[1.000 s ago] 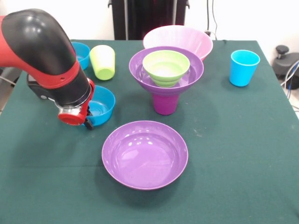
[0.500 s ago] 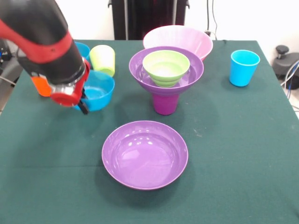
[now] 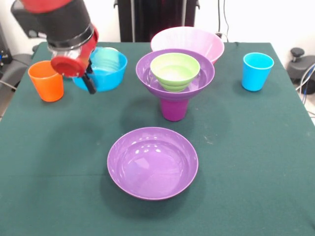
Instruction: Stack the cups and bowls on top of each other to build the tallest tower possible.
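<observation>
My gripper [image 3: 87, 78] is shut on the near rim of a small blue bowl [image 3: 106, 70] and holds it lifted at the left, level with the tower's top. One dark finger [image 3: 90, 85] shows outside the bowl's wall. The tower stands at centre: a purple cup [image 3: 173, 109] carries a wide purple bowl [image 3: 202, 78], with a small ribbed green bowl [image 3: 174, 71] nested in it. An orange cup [image 3: 47, 81] stands left of the gripper. A second wide purple bowl [image 3: 152, 162] lies at the front. A light blue cup [image 3: 257, 72] stands at the right.
A big pink bowl [image 3: 189, 40] sits right behind the tower. The green table cloth [image 3: 246, 162] ends at its right edge near a cable and a chair base [image 3: 300, 61]. My arm's red and black wrist [image 3: 61, 24] fills the upper left.
The gripper has risen from the table with the blue bowl, almost straight up. The orange cup has come into view as the arm lifted.
</observation>
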Controlling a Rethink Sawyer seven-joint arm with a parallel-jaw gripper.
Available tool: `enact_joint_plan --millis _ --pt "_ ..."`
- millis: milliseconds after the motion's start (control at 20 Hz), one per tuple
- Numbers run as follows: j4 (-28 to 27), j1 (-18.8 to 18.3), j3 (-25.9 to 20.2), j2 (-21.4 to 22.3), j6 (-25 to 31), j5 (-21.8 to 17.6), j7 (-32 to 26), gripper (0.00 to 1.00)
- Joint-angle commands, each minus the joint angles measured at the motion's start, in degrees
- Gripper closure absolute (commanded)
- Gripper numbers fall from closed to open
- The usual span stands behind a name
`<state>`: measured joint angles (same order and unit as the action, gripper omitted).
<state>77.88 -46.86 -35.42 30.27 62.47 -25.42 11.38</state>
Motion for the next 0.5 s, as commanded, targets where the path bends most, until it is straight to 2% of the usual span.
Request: enact_joint_plan --millis 50,250,350,500 --pt "8.62 4.84 3.8 5.39 -7.81 2.24 21.11 1.0" --pt "10.35 6.67 5.3 6.41 -11.63 3.61 25.51 1.0" --pt "10.61 8.39 7.24 6.29 -14.2 3.18 29.55 1.0" --pt "11.45 10.27 9.07 6.49 -15.22 2.97 31.59 1.0"
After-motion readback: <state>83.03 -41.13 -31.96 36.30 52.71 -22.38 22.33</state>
